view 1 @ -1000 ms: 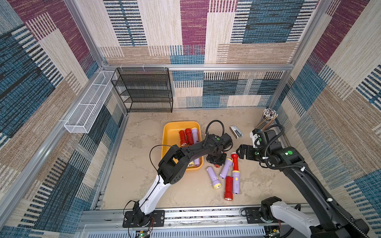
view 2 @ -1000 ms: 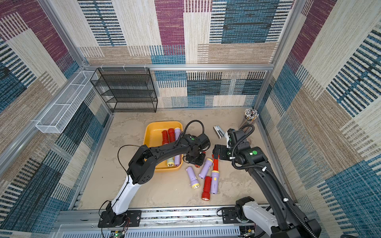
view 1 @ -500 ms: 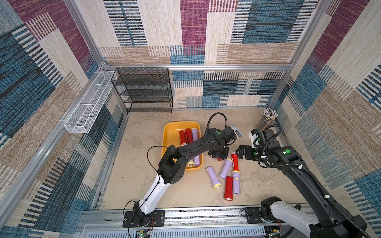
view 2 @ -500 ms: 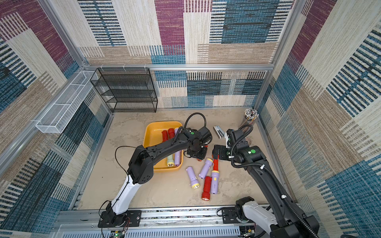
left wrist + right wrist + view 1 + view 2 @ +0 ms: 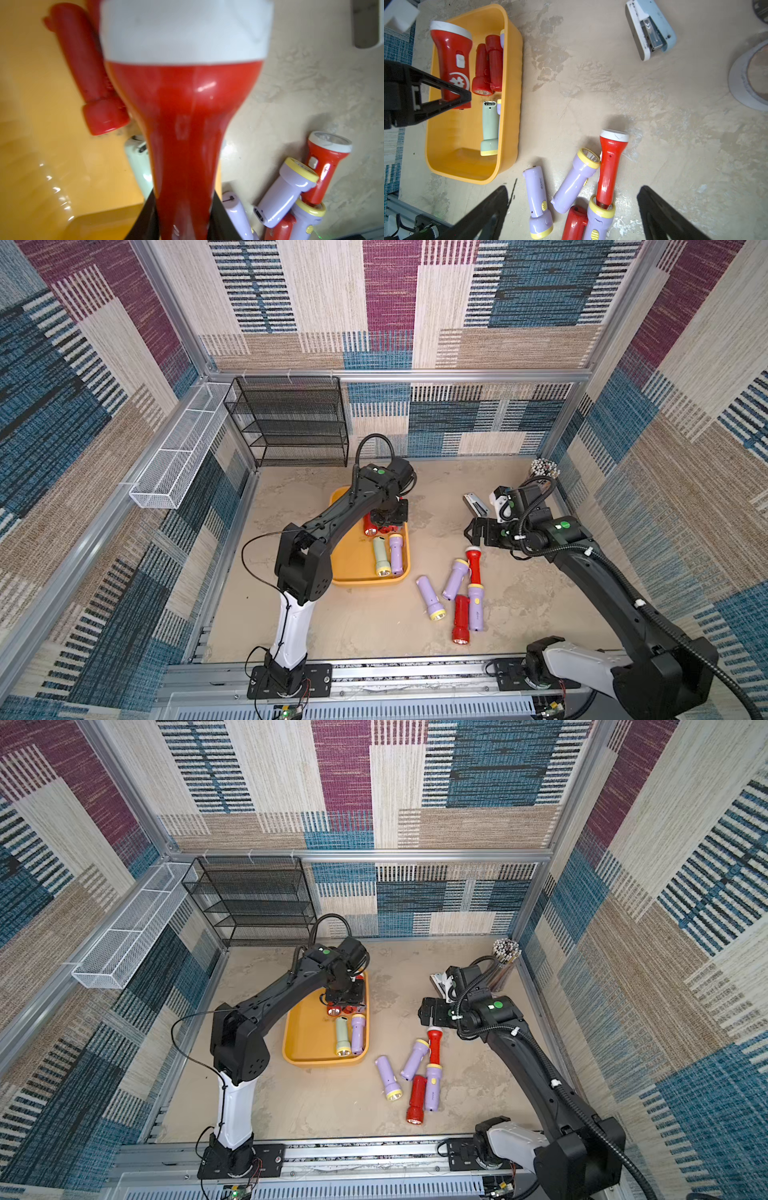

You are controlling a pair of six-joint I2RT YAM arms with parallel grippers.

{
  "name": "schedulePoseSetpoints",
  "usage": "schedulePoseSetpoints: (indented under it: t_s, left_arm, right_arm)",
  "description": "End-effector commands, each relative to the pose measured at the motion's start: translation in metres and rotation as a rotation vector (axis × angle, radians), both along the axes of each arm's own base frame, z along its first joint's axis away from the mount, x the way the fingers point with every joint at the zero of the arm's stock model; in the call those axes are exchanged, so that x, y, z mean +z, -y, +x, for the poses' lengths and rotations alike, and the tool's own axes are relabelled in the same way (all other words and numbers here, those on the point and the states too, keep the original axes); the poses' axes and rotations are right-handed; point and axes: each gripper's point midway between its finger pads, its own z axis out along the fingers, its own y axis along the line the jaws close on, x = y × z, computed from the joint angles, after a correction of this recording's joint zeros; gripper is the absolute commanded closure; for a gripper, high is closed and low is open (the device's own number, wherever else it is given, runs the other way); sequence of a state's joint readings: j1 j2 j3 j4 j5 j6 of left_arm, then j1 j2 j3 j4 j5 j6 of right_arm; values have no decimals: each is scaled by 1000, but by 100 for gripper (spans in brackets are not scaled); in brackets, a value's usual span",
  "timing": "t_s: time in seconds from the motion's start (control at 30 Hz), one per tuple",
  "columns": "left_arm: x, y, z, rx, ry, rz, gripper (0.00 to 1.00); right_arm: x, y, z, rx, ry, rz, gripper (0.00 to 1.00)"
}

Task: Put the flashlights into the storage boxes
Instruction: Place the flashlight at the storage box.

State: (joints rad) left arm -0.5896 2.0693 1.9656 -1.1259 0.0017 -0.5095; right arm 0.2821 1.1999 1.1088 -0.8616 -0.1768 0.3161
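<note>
Gripping red flashlight, left jaws — white emblem; lettering unreadable

Yellow-orange tray, white-rimmed red flashlight, yellow-headed lilac flashlight, pale green flashlight, mottled beige floor.

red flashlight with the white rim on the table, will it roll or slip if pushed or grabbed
The red flashlight looks like moulded plastic, probably stiff. Its glossy shine suggests it could slip in a loose grip. The round barrel may roll, though the lilac flashlight touching it should curb that.
</note>
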Motion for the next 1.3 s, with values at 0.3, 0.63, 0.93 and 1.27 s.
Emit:
schedulePoseSetpoints:
  t_s: [0.3, 0.63, 0.93, 1.27]
  left_arm:
    - [-25, -90, 33, 126, -54, 56, 82]
    - [-66, -111, 49, 166, -114, 44, 70]
    - [-85, -113, 61, 176, -132, 14, 60]
    - [-68, -108, 61, 181, -120, -28, 46]
  right_arm:
    - [9, -22, 57, 35, 29, 21, 0]
    - [1, -34, 88, 56, 2, 15, 0]
    - [-3, -36, 104, 64, -7, -9, 0]
    - [-3, -36, 110, 64, 4, -19, 0]
